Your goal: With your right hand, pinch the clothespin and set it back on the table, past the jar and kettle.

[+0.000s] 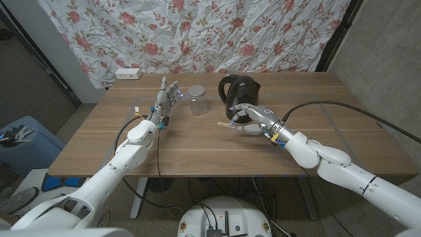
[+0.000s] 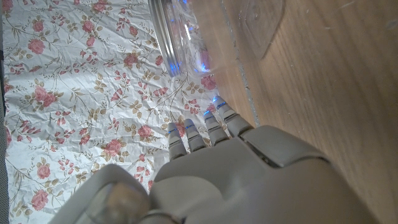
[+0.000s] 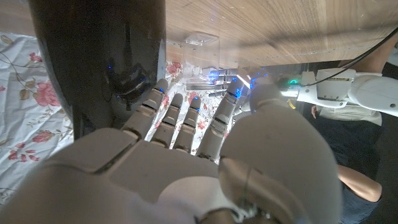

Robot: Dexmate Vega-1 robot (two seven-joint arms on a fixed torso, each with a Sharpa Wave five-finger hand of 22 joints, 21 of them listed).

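A small wooden clothespin point(image 1: 223, 123) sticks out from the fingertips of my right hand point(image 1: 250, 119), which pinches it low over the table, just in front of the black kettle point(image 1: 237, 92). The clear glass jar point(image 1: 197, 99) with a metal lid stands left of the kettle. In the right wrist view my right hand point(image 3: 186, 168) reaches toward the kettle point(image 3: 93, 56) and the jar point(image 3: 202, 43); the clothespin is hidden there. My left hand point(image 1: 167, 96) stands with its fingers apart and up, holding nothing, just left of the jar point(image 2: 186, 31).
The wooden table point(image 1: 197, 148) has a white power strip point(image 1: 128, 73) at its back left corner. A black cable point(image 1: 329, 104) arcs over the right side. A floral cloth point(image 1: 197, 33) hangs behind the table. A person's arm point(image 3: 364, 183) shows in the right wrist view.
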